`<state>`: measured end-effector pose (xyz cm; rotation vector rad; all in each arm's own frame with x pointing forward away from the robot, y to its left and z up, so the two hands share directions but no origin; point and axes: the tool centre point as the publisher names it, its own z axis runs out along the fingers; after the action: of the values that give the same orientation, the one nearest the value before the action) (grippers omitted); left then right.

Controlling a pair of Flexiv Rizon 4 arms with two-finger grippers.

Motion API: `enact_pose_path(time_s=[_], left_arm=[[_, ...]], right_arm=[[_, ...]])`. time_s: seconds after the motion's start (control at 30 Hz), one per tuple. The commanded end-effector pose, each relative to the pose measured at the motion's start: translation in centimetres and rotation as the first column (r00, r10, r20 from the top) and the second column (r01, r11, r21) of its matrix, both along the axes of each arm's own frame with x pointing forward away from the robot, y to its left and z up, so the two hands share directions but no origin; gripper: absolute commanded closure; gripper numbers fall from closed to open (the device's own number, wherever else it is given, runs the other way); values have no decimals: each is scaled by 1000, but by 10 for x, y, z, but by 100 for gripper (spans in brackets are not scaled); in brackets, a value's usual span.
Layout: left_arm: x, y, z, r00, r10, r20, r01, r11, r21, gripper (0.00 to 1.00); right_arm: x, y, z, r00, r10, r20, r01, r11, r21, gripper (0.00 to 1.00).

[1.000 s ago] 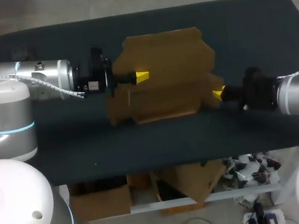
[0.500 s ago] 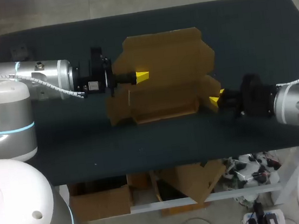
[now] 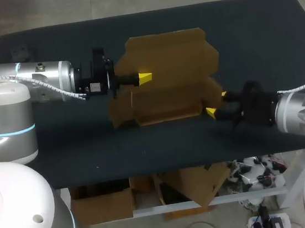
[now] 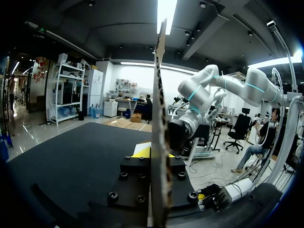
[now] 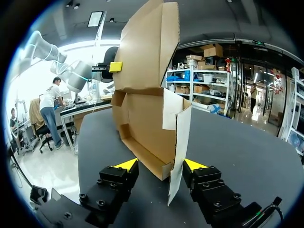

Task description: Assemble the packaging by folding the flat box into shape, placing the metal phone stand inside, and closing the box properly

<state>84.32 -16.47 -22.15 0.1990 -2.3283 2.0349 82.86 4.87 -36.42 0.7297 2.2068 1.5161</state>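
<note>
Dark table (image 3: 253, 29) carries the half-folded cardboard box (image 3: 168, 62) at its middle, rear panel upright; left gripper (image 3: 144, 77) pinches that panel; right gripper (image 3: 218, 103) spread wide, the box's corner flap between its fingers.

Over the last second the right arm (image 3: 300, 111) slid toward the lower left of the frame, ending up lower on the tabletop (image 3: 253, 29). The right pincer (image 3: 217, 103) used to show just one yellow tip at the right edge of the box (image 3: 168, 62). Now two spread tips sit on either side of its lower-right flap (image 3: 212, 91), which looks nudged slightly leftward.
</note>
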Motion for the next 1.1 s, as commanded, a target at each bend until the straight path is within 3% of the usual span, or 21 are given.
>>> enact_pose_path(time_s=[0.03, 0.5, 1.1], left_arm=[[0, 1, -4, 1000, -2, -1, 2, 1000, 0, 100], [0, 1, -4, 1000, -2, -1, 2, 1000, 0, 100], [0, 1, -4, 1000, -2, -1, 2, 1000, 0, 100]], right_arm=[[-7, 9, -1, 1000, 4, 4, -4, 1000, -6, 38], [-25, 22, -6, 1000, -2, 3, 2, 1000, -5, 40], [-71, 40, 3, 999, -21, 36, 22, 999, -34, 40]])
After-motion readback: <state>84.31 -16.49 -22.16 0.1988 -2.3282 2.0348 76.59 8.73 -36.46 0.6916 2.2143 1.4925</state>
